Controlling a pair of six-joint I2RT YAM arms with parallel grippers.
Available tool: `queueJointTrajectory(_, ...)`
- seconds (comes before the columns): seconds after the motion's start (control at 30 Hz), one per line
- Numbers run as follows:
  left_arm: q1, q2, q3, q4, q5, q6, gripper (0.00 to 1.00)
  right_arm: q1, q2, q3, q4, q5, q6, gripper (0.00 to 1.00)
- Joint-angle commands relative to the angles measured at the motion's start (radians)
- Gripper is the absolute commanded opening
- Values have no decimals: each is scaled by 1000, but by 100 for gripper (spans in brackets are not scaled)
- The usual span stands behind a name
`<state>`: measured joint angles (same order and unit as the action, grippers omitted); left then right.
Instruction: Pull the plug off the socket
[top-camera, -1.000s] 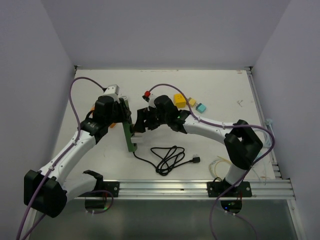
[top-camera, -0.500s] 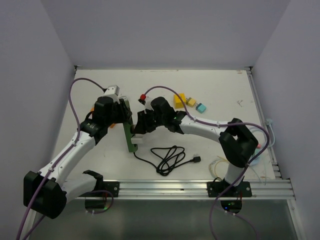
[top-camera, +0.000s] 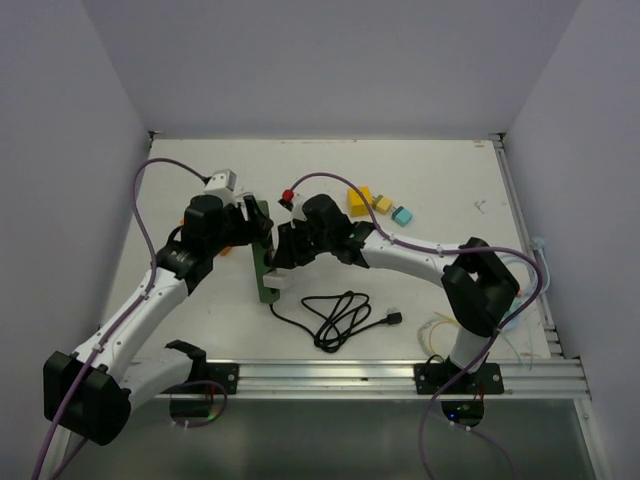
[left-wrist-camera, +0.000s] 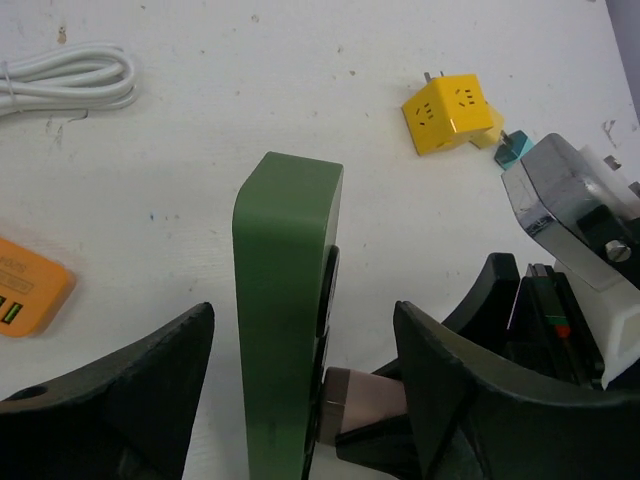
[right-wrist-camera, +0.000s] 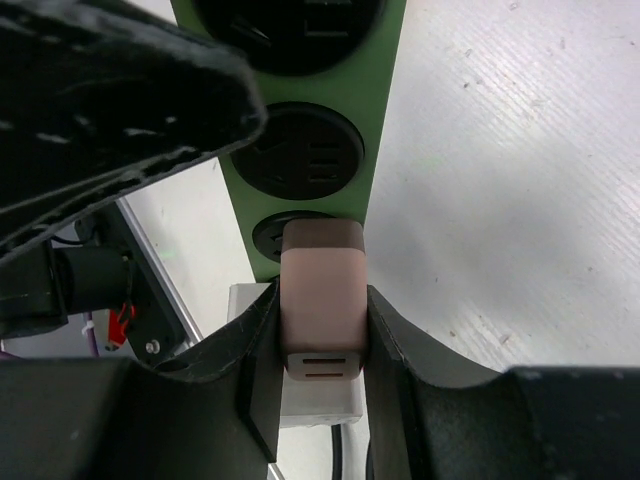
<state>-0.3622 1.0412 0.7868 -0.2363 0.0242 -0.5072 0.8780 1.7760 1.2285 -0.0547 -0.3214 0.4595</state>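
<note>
Left pincer (left-wrist-camera: 302, 312) has opened, clear of the green socket strip (left-wrist-camera: 285, 300); right pincer (right-wrist-camera: 320, 300) clamps the plug (right-wrist-camera: 320, 280), seated in the strip.

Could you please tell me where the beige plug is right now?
In the right wrist view the beige plug sits centre frame, seated in a socket of the green power strip and clamped by the right gripper.

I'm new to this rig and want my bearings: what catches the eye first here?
A green power strip is held up above the table, between the two arms. The right gripper is shut on a pinkish plug that is plugged into the strip, while the left gripper straddles the strip, open. A black cable lies coiled nearer the bases.
</note>
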Motion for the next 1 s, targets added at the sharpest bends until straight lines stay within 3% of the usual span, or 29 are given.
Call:
queueJointTrajectory(0.0,-4,-27,-9,45,13,-13,77,1,-79,52,10,27,-21,0)
queueJointTrajectory(0.03,-4,-29,-12,40,11,-16,82,1,-79,54,9,28,-21,0)
queueJointTrajectory(0.2,-4,-15,-61,31,32,-40,83,-1,-85,78,0,22,-27,0)
queueJointTrajectory(0.5,-6,9,-147,141,97,-74,72,1,-84,108,-8,-15,-33,0)
queueJointTrajectory(0.6,-6,13,-169,184,106,-77,64,1,-84,111,-8,-27,-33,0)
queueJointTrajectory(0.97,-6,-7,-184,213,28,-41,9,1,-89,86,-23,-54,-44,0)
